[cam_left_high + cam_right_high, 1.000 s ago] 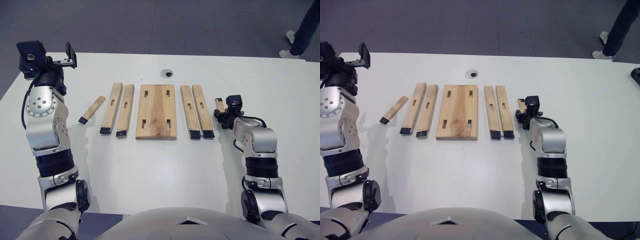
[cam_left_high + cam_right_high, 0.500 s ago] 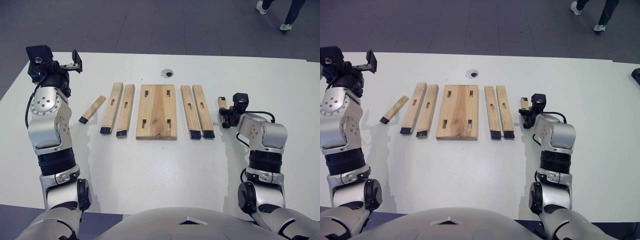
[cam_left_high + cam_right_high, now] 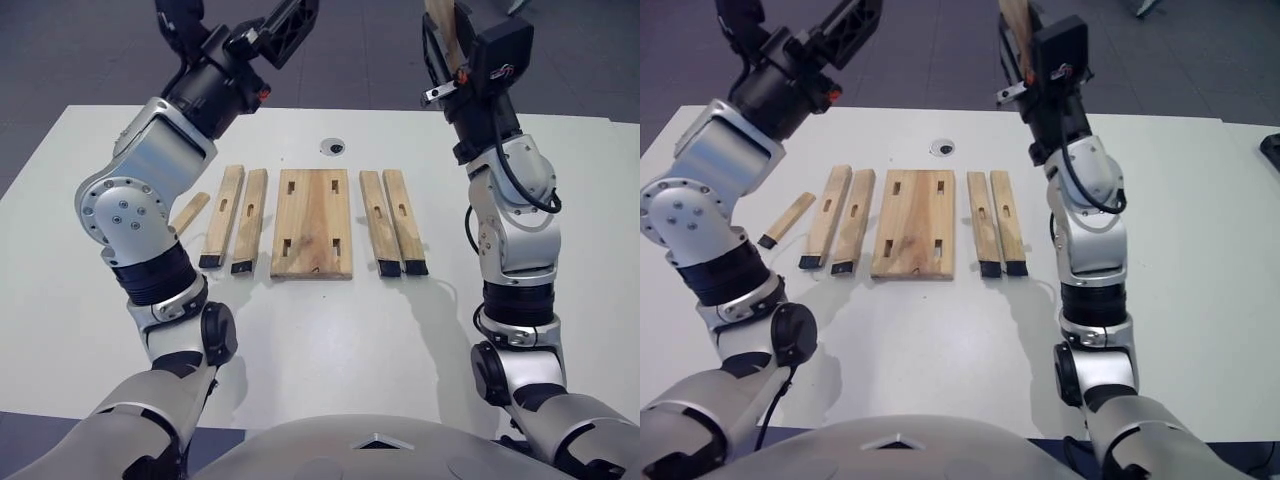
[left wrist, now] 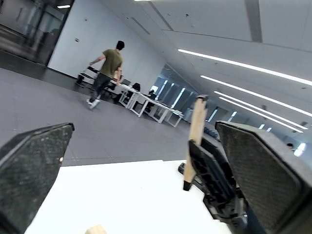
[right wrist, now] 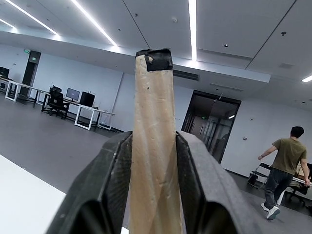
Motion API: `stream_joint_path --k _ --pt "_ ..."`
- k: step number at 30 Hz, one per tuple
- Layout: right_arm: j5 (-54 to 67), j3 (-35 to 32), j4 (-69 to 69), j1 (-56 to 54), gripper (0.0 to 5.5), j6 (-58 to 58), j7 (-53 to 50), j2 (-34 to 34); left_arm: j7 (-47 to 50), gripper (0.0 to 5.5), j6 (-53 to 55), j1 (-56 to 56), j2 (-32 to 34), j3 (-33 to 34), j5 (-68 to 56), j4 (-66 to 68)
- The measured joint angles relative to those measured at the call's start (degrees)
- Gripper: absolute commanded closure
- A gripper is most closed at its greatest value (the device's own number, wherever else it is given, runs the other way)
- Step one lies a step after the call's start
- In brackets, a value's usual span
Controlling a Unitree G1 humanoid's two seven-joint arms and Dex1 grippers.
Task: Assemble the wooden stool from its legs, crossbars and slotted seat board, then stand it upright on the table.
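**Stool kit: one crossbar lifted, nothing joined yet**

- Right end effector (image 5: pixel 153 146): clenched on a short crossbar (image 5: pixel 152 97), black-tipped end pointing up, held high above the far right of the surface (image 3: pixel 320 330).
- Left end effector (image 4: pixel 144 146): released, fingers spread wide, nothing in them; held high over the far left of the surface, facing the lifted crossbar.
- Slotted seat board (image 3: pixel 313 222): flat at centre, four slots showing.
- Legs, left pair (image 3: pixel 222 215) (image 3: pixel 250 220): flat, side by side, just left of the board.
- Legs, right pair (image 3: pixel 378 222) (image 3: pixel 405 220): likewise, just right of it.
- Second crossbar (image 3: pixel 188 212): flat, angled, left of the left pair.
- Cable port (image 3: pixel 336 147): behind the board.

Step in hand, as judged: passing the first crossbar to the left end effector. The next move likely calls for the free end effector to take the lifted crossbar, and for the right one to let it go.
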Motion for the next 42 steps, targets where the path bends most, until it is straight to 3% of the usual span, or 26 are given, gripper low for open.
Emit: stream_joint_path --k 11,21,42 --pt "-5.5 7.9 2.2 -0.1 4.21 -8.9 -0.1 4.3 2.5 0.10 2.8 -0.5 1.7 0.5 -16.0 1.5" --pt "-6.6 11.1 1.8 2.6 4.21 -9.6 1.7 5.0 3.4 0.10 0.2 -1.5 0.6 -4.1 -17.4 5.4" --pt "-6.6 10.8 2.2 3.2 4.21 -9.4 3.6 5.0 5.0 3.67 -3.1 -1.1 1.3 -3.2 -21.5 11.0"
